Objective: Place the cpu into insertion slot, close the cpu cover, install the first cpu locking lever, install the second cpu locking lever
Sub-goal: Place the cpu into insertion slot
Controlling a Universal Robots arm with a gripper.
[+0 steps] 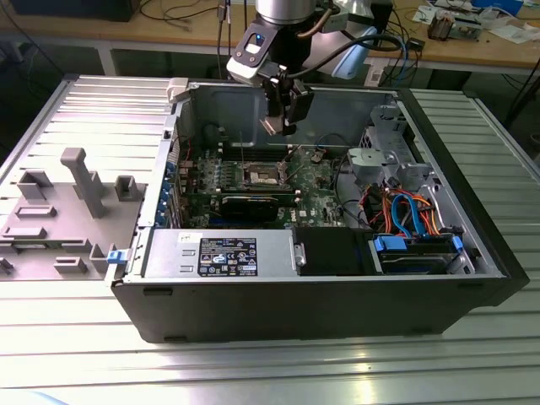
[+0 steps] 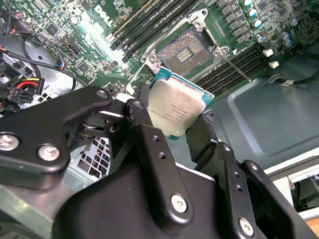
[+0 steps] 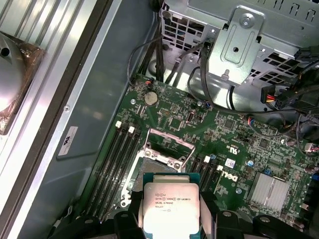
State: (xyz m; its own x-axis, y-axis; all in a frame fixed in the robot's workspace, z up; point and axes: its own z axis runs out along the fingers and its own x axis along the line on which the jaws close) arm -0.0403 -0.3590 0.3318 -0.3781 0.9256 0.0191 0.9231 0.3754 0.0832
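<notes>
My gripper (image 1: 278, 118) hangs inside the open computer case (image 1: 337, 312), shut on the cpu (image 1: 268, 126). In both wrist views the cpu (image 2: 174, 107) (image 3: 171, 209) is a silver-topped square chip with a teal edge, clamped by its sides between my black fingers (image 2: 144, 129). The insertion slot (image 1: 263, 175) lies below it on the green motherboard. Its dark pin field (image 2: 183, 52) is uncovered. The cpu cover (image 3: 169, 134), a silver frame, stands tilted up at the slot's far edge. The chip is above the slot and not touching it.
Memory slots (image 3: 117, 154) flank the socket and a thin lever rod (image 2: 234, 64) sticks out beside it. A coin battery (image 3: 150, 98), cables and a metal drive cage (image 3: 244, 45) lie beyond. A power supply (image 1: 219, 253) sits at the case front. A grey fixture (image 1: 59, 211) lies outside.
</notes>
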